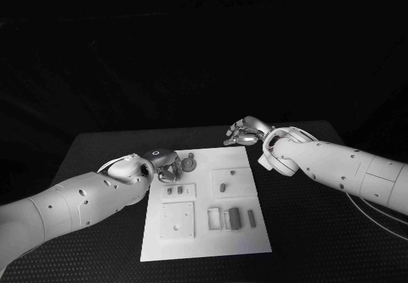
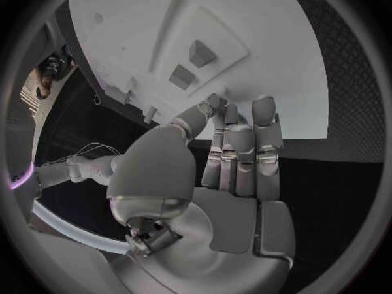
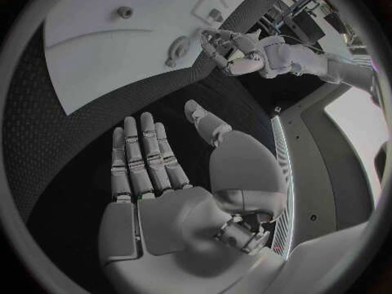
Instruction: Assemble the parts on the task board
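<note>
**Cam setup: one overhead, two wrist fisheyes**

Head cam: high up, looks down and fwd at the surface [image 1: 102, 147]; takes in the whole task board [image 1: 208, 206] w/ both arms coming in from the sides.

L wrist cam: sits close behind the left hand [image 2: 232, 176], faces along its palm toward the board's edge and raised blocks.

R wrist cam: close behind the right hand [image 3: 163, 189], faces across the surface to the board.

Shared: the board is in all three views; R wrist cam and head cam both catch the left hand at the board's far corner.
</note>
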`<action>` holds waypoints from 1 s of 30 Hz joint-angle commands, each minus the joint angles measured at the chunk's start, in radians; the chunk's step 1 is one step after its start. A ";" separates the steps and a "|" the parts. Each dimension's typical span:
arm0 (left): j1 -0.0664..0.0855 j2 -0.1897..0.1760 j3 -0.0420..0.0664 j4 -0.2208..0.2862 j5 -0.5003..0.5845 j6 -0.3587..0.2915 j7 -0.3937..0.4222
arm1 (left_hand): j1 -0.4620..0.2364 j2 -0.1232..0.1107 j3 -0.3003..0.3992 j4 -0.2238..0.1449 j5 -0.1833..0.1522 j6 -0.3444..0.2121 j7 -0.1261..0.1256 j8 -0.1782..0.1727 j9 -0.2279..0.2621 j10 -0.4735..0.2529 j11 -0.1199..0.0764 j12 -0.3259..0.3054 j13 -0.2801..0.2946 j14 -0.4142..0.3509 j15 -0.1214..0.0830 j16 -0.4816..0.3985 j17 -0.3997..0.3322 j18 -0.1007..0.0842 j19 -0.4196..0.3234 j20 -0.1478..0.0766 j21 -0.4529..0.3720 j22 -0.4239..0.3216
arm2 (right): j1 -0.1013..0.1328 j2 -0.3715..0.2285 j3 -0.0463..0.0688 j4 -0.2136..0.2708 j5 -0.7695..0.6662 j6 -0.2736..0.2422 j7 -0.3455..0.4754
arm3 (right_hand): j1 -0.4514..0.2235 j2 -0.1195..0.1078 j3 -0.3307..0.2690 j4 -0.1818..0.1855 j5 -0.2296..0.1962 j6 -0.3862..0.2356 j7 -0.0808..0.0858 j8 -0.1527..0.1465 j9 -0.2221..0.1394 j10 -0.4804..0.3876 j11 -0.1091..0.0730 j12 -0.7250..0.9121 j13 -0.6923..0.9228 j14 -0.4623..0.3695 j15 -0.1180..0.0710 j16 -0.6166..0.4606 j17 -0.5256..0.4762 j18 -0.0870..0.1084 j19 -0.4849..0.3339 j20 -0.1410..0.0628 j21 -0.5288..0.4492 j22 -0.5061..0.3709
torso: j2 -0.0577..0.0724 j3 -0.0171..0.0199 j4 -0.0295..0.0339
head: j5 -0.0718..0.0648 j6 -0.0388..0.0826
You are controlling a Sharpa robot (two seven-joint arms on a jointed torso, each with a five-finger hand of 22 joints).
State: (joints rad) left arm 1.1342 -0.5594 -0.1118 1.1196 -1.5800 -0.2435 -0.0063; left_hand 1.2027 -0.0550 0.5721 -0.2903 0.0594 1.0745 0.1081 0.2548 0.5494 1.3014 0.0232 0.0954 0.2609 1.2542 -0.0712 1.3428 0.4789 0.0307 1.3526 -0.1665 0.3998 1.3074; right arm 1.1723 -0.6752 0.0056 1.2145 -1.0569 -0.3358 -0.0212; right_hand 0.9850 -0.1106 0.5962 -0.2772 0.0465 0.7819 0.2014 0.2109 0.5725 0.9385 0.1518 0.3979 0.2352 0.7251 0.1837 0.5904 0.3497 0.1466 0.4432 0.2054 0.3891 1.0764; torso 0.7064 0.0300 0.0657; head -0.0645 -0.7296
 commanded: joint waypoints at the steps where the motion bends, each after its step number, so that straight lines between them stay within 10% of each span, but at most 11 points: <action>1: -0.007 -0.002 -0.005 0.000 -0.023 0.035 -0.016 | 0.004 0.009 0.006 -0.001 0.003 0.008 -0.001 0.004 0.001 0.018 0.011 0.005 0.002 0.000 -0.007 -0.004 -0.001 0.075 0.000 -0.003 0.003 0.021 | 0.000 0.000 0.000 0.000 -0.001 0.007 0.010 | 0.006 0.000 -0.006 -0.001 0.002 -0.008 0.013 0.006 -0.002 0.006 0.001 -0.007 -0.002 0.005 0.002 -0.007 0.002 -0.015 -0.005 0.001 -0.005 0.002 | 0.000 0.0003 -0.0003 | -0.001 -0.002; 30: -0.008 -0.016 -0.006 0.019 -0.024 0.026 -0.017 | 0.006 0.007 0.009 -0.001 0.003 0.009 -0.001 0.006 0.002 0.020 0.011 0.003 0.004 0.000 -0.008 -0.006 -0.001 0.073 0.000 -0.005 0.003 0.021 | 0.000 -0.002 0.000 0.001 0.000 0.006 0.010 | 0.007 0.000 -0.007 -0.002 0.002 -0.008 0.012 0.007 -0.002 0.007 0.001 -0.008 -0.005 0.005 0.002 -0.010 0.003 -0.014 -0.005 0.001 -0.007 0.003 | -0.001 0.0001 0.0006 | 0.001 -0.001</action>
State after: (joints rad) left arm 1.1289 -0.5744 -0.1155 1.1421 -1.5935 -0.2415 -0.0141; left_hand 1.2068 -0.0537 0.5764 -0.2918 0.0591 1.0768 0.1046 0.2552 0.5494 1.3039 0.0221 0.0955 0.2635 1.2526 -0.0728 1.3428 0.4791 0.0304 1.3528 -0.1658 0.3998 1.3079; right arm 1.1723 -0.6764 0.0056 1.2146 -1.0567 -0.3358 -0.0208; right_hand 0.9850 -0.1106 0.5962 -0.2772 0.0465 0.7819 0.2015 0.2149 0.5717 0.9384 0.1518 0.3939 0.2313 0.7251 0.1837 0.5866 0.3513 0.1465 0.4432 0.2054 0.3891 1.0780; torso 0.7055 0.0300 0.0667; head -0.0645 -0.7304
